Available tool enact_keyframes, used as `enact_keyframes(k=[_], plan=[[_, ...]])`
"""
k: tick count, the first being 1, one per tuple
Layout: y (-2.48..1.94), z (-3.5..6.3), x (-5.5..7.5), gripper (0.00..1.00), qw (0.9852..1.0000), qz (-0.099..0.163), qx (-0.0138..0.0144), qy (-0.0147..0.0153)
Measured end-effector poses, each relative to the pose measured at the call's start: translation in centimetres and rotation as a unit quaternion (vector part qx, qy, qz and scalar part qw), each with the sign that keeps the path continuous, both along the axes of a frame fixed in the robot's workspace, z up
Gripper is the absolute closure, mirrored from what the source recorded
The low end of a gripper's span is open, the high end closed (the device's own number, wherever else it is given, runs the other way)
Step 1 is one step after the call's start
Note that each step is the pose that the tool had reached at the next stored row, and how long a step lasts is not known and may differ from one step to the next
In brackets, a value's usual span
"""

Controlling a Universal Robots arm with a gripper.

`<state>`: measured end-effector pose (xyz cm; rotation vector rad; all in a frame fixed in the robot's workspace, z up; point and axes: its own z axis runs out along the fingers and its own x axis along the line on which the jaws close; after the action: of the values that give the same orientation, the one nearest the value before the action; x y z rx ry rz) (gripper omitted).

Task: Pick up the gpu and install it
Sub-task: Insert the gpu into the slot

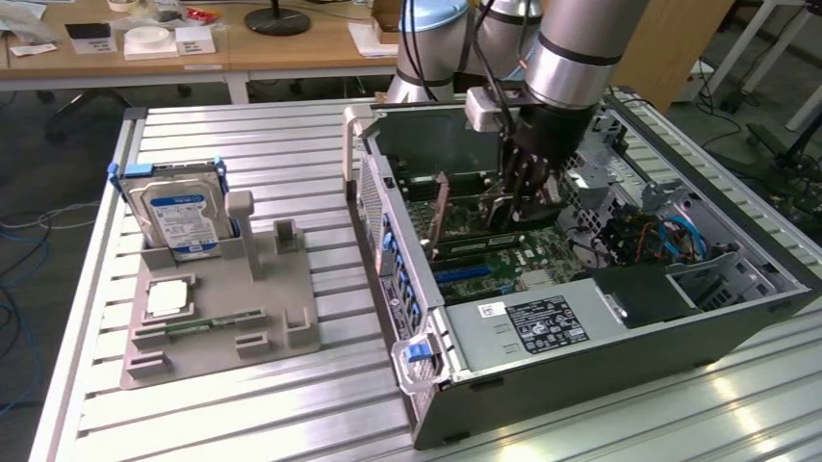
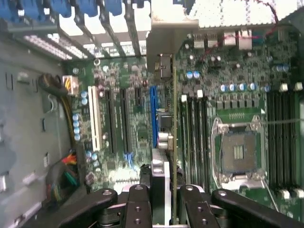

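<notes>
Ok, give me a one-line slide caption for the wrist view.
Gripper holds the gpu edge-on over the motherboard, beside the blue slot.

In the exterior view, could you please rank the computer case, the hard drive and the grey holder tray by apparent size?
1. Computer case
2. Grey holder tray
3. Hard drive, standing upright in the tray
</notes>
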<state>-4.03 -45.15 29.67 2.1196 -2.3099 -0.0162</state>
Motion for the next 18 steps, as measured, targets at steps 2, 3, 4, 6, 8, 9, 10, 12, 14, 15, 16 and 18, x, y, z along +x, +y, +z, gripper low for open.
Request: enact_keyframes(k=[2,3,4,6,8,9,10,12,14,15,16,18], plan=[[0.00,-0.30,-0.8,0.72,1.0000,0.000,0.0000,0.0002],[0.00,-0.48,-1.0,0.72,1.0000,0.001,-0.0001,0.0002],[0.00,-0.65,-1.1,0.72,1.0000,0.004,0.0000,0.0003],[0.00,-1.00,-1.2,0.72,0.9999,0.017,0.0001,0.0003],[0.00,-1.32,-1.1,0.72,0.9995,0.033,0.0002,0.0003],[0.00,-1.49,-1.2,0.72,0.9993,0.038,0.0002,0.0003],[0.00,-1.67,-1.2,0.72,0.9993,0.039,0.0001,0.0003],[0.21,-2.04,-1.6,0.72,0.9993,0.037,-0.0016,0.0004],[0.34,-2.40,-1.7,0.72,0.9995,0.030,-0.0036,0.0005],[0.35,-2.56,-1.7,0.72,0.9997,0.025,-0.0036,0.0005],[0.33,-2.70,-1.7,0.72,0.9997,0.023,-0.0036,0.0005],[0.32,-2.98,-1.7,0.72,0.9998,0.022,-0.0035,0.0005]])
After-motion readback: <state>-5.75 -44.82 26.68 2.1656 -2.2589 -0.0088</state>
